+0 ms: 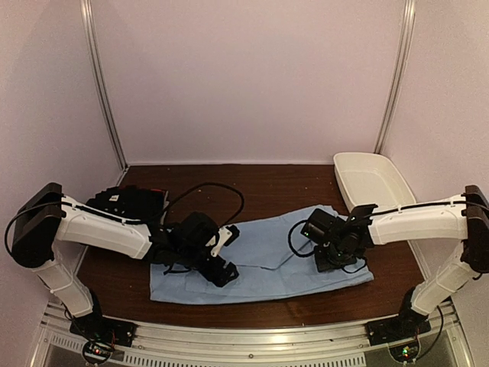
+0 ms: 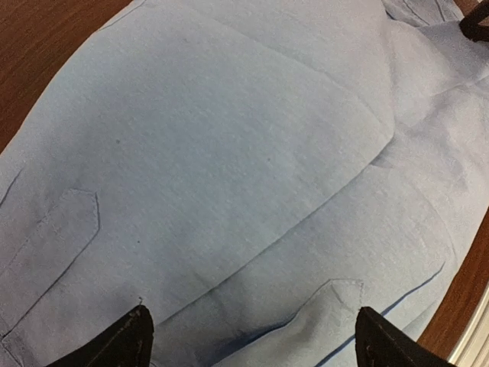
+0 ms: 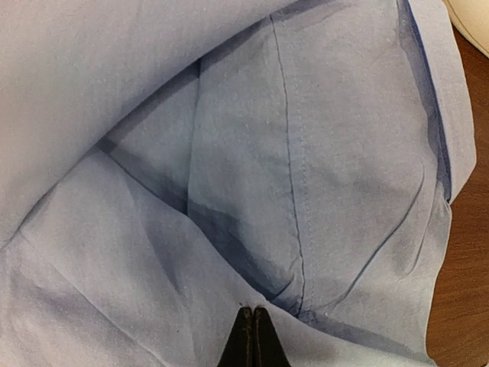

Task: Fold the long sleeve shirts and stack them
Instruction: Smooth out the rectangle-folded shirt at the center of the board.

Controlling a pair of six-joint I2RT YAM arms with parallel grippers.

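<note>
Along the bottom edge of the overhead view, two bases bolted to the metal rail (image 1: 252, 336). From the lower-left base, up to a raised elbow at the left edge, then rightward and down across the brown table (image 1: 267, 183): the left arm, wrist bent, with the left gripper (image 1: 221, 271) angled down over the lower-left part of the light blue shirt (image 1: 267, 248). Spread wide in its own wrist view, one dark fingertip (image 2: 130, 340) at bottom left and the other at bottom right, only flat cloth beyond; touching or just above, not clear. Between and past them, a pointed stitched tab (image 2: 72, 222) at the left and a long diagonal fold.

From the lower-right base, mirrored: elbow high at the right edge, forearm reaching left, the right gripper (image 1: 334, 260) tipped down onto the shirt's right end. Closed tip to tip in the right wrist view, at bottom centre, right where several creases and a stitched seam (image 3: 294, 191) converge; whether a pinch of cloth sits between the tips, impossible to say.

Spread wide across the middle of the table, partly folded over itself: the blue shirt. Farther back, in a dark heap at the upper left, behind the left forearm, the black shirt (image 1: 130, 202). At the upper right, against the wall, a white tub (image 1: 374, 180)
</note>
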